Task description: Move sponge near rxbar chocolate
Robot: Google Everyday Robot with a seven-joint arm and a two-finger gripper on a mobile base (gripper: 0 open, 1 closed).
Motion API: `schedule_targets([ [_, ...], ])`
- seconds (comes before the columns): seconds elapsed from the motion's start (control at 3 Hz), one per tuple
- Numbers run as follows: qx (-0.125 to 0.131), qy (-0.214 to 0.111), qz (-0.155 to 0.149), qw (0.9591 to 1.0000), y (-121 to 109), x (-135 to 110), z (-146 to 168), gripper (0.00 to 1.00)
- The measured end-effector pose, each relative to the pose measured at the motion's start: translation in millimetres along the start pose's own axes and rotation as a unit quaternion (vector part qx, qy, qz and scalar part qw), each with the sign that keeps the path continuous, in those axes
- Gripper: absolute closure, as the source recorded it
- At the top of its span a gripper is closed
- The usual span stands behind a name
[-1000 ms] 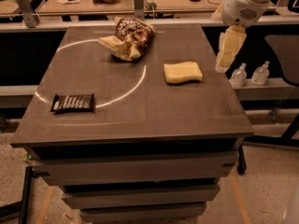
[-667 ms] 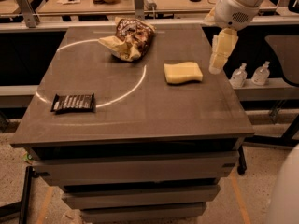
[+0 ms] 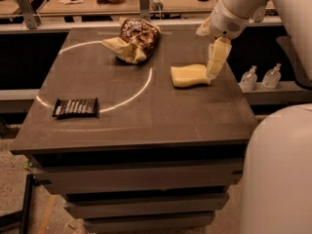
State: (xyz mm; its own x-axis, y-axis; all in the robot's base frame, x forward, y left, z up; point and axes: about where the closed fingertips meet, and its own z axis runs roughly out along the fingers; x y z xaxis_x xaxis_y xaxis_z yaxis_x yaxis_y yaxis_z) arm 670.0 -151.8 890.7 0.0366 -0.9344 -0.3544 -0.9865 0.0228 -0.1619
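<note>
1. Your gripper hangs over the right side of the table, pointing down from the white arm that comes in from the upper right.
2. Its tip is at the right end of the sponge, and it overlaps that end from your view. You cannot tell whether it touches the sponge.
3. You also cannot tell how wide the gripper is set, because it shows only as one pale slab, but you can tell that it grips nothing.
4. The sponge lies flat on the right half of the table, just outside the white arc painted on the top.
5. The chocolate bar lies flat near the left edge, on the near side. It is well apart from the sponge, with the arc between them.
6. A crumpled snack bag sits toward the far side of the table, left of the sponge and apart from it.
7. Two small clear bottles stand on a ledge beyond the table's right edge.
8. The robot's white body fills your near right corner.
</note>
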Motion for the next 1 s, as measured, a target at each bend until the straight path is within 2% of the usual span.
schedule_targets([
  [0.33,-0.021,-0.026,-0.015,0.9993,-5,-7,22,0.00],
  [1.0,-0.053,-0.040,-0.006,0.9978,7,-7,53,0.00],
])
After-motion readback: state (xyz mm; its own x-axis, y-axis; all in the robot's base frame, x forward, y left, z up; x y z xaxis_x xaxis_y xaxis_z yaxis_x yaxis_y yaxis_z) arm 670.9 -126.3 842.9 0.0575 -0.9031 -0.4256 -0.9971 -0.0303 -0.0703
